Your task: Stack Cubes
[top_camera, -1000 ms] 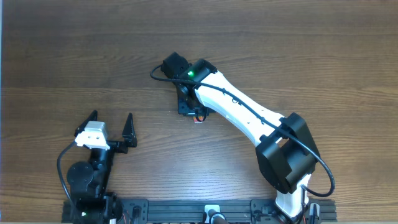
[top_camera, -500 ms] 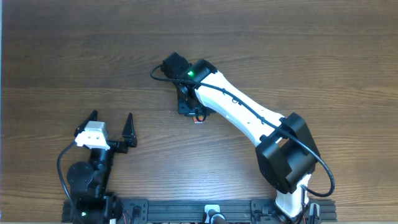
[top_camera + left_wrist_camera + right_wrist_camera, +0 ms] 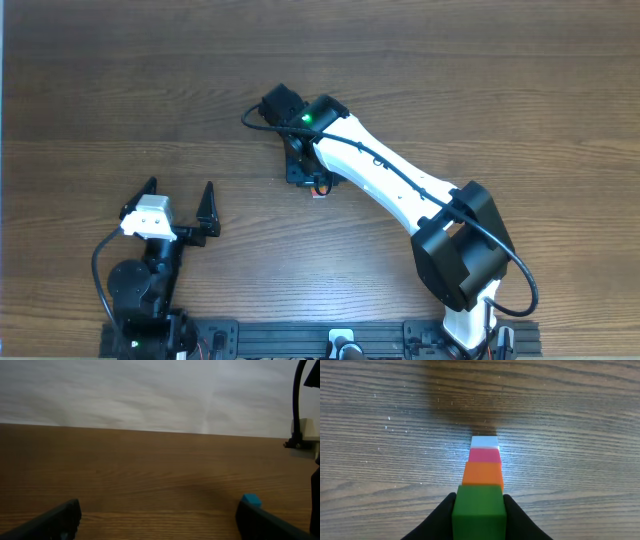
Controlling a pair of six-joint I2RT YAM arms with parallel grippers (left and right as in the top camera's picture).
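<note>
Right gripper (image 3: 479, 502) clamped on green cube (image 3: 479, 516).
Orange cube (image 3: 482, 474), pink cube (image 3: 484, 455), white cube (image 3: 484, 442) lay beneath; placement judged in hand; next called for gentle release, straight lift.

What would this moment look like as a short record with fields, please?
Order, top to bottom: green cube, orange cube, pink cube, white cube
Base: white cube on the table
Right tool: shut on green cube, gripping its two sides
Left tool: open, apart from the cubes, near its own base
Task state: four cubes stacked, top one not yet released
</note>
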